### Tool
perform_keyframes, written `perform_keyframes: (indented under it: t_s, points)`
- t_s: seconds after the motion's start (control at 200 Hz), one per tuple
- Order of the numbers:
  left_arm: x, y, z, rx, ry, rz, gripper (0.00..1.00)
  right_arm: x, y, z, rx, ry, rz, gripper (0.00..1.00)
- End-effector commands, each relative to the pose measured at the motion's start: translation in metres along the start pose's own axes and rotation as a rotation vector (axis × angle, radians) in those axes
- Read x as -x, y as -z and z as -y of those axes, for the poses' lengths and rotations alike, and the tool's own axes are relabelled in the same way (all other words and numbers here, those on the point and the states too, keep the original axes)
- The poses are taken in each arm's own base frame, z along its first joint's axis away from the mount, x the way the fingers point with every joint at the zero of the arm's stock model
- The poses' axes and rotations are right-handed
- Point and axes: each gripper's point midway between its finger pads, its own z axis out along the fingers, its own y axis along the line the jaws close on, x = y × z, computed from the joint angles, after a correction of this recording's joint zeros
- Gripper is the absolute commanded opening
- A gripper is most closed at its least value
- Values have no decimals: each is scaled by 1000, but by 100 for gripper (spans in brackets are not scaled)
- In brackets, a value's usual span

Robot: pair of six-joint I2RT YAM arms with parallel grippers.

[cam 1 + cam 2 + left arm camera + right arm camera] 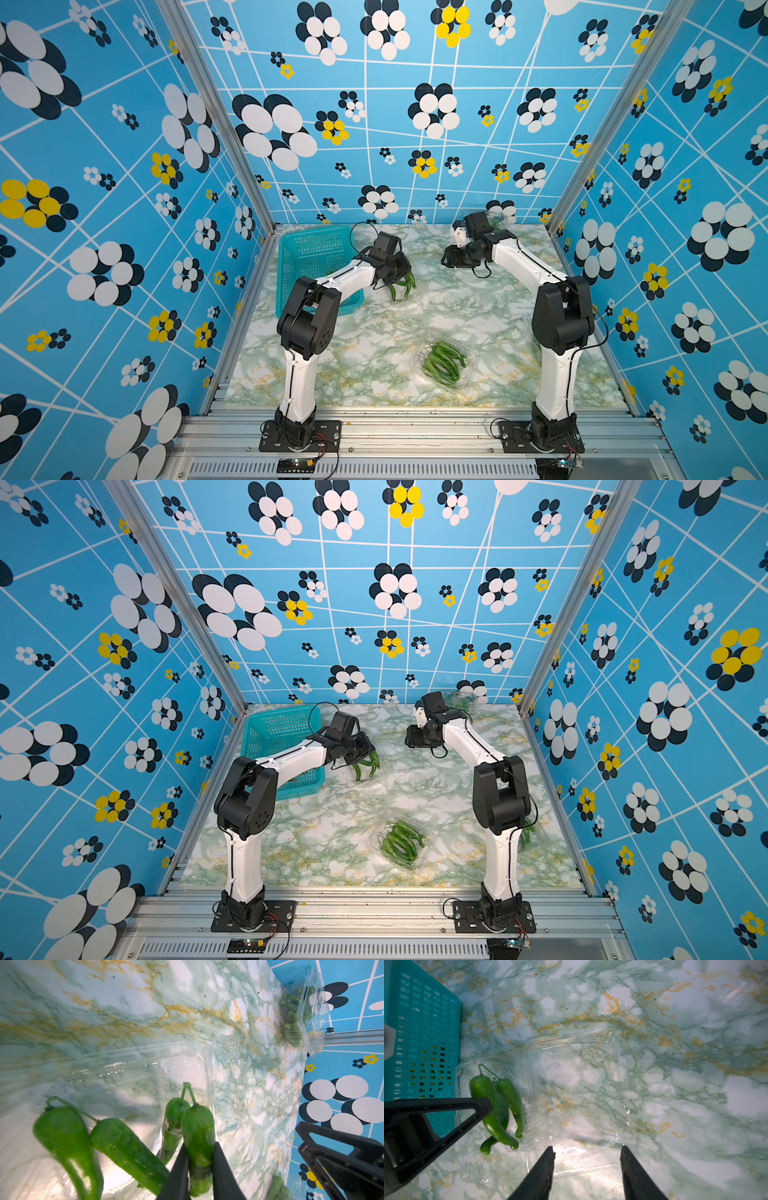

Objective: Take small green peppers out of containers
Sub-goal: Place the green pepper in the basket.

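A robotics lab test cell: an aluminium-profile frame hung with printed blue flower backdrop, a marble-pattern tabletop, and robot arms bolted to base plates.

Three sky-blue printed wall panels box space in: white criss-cross lines, black-and-white petal clusters, some yellow. Bare aluminium corner posts at both back corners. Glossy marble-look tabletop, pale green with ochre veins (surface throws back bright glare). Ribbed aluminium rail along front edge.

The right arm hides most of the far container.
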Motion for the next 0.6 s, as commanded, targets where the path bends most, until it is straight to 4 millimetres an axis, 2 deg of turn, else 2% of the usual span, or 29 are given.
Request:
perform_keyframes:
  t_s: [0.0,0.275,0.595]
  points:
    - [5,12,-1,-1,-27,32,9,2,3,-9,12,5,-4,53]
    - [15,29,26,-71,-93,58,9,3,3,-14,21,8,-2,53]
    - [23,54,59,-144,-135,75,10,5,8,-32,45,19,16,53]
